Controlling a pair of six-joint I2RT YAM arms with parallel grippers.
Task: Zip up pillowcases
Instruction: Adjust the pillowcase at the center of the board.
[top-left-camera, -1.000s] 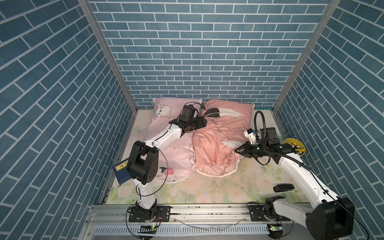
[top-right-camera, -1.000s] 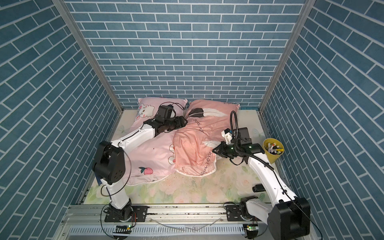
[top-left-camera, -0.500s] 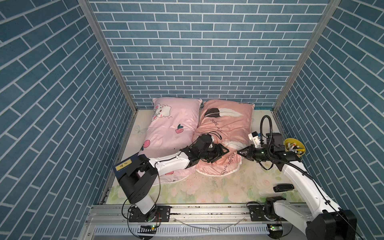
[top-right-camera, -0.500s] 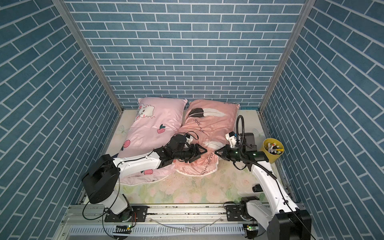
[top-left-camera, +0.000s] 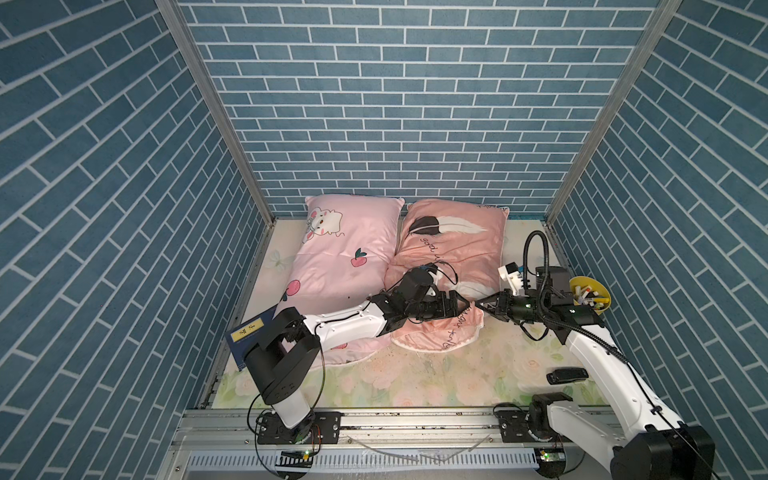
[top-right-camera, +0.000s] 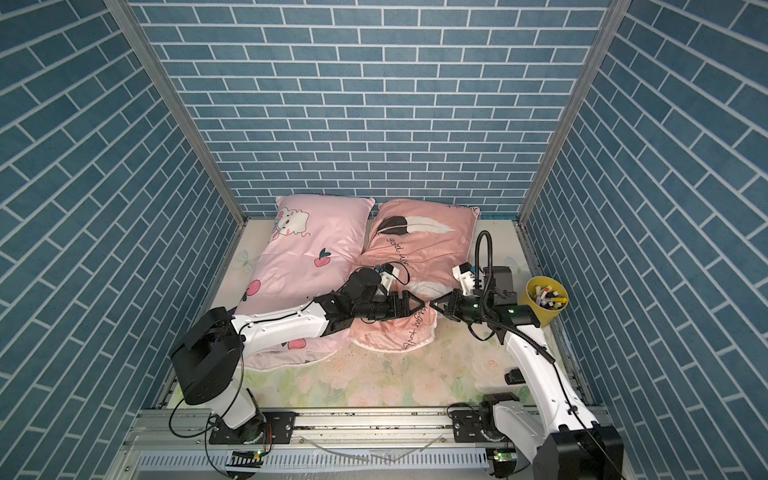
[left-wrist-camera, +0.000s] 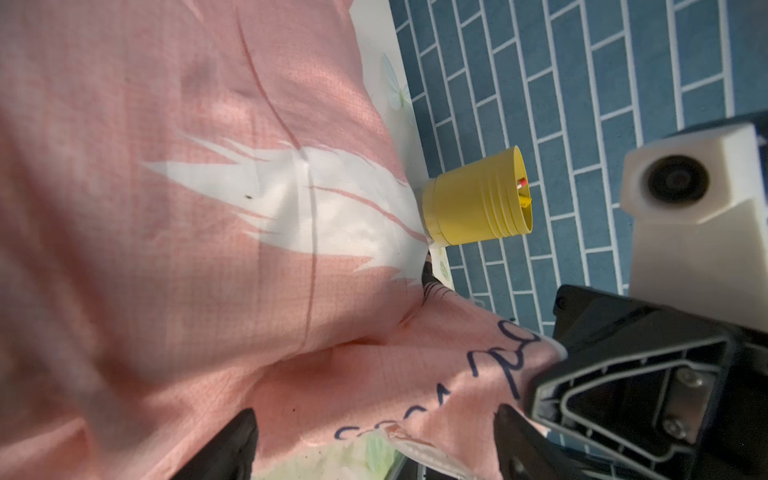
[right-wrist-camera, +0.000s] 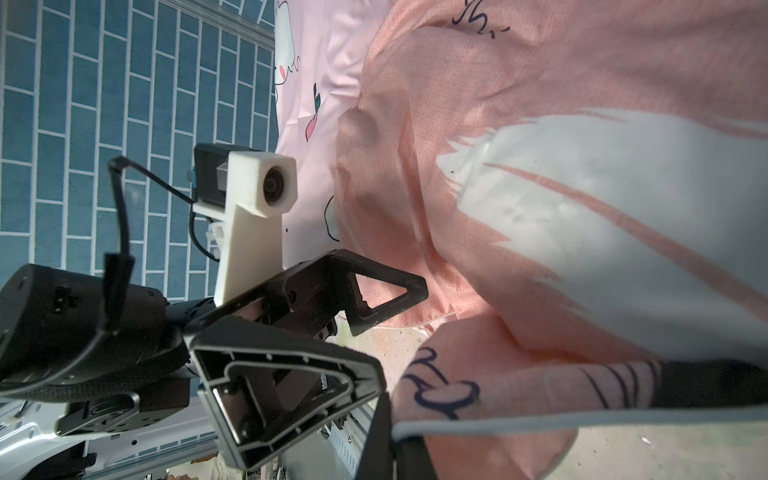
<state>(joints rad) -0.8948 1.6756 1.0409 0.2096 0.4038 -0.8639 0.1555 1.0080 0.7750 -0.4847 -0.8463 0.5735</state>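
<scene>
Two pillowcases lie side by side in both top views: a light pink one (top-left-camera: 345, 257) (top-right-camera: 311, 253) and a salmon feather-print one (top-left-camera: 453, 245) (top-right-camera: 419, 245). My left gripper (top-left-camera: 463, 309) (top-right-camera: 415, 309) reaches across to the salmon one's near right corner. It is open, its jaws standing either side of the script-printed fabric (left-wrist-camera: 376, 440), not closed on it. My right gripper (top-left-camera: 482, 305) (top-right-camera: 434, 306) faces it tip to tip. It is shut on the white piped edge of that corner (right-wrist-camera: 395, 440). The zipper cannot be made out.
A yellow cup (top-left-camera: 590, 293) (left-wrist-camera: 482, 199) of pens stands by the right wall, just behind my right wrist. A blue book (top-left-camera: 249, 332) leans at the left wall. A small black object (top-left-camera: 567, 375) lies on the pale floral sheet (top-left-camera: 415, 374). Brick walls enclose three sides.
My left arm swung from the pillows' far end to the salmon pillowcase's near corner and its jaws opened wider. The salmon pillowcase went from bunched to spread. The right gripper stayed shut.
</scene>
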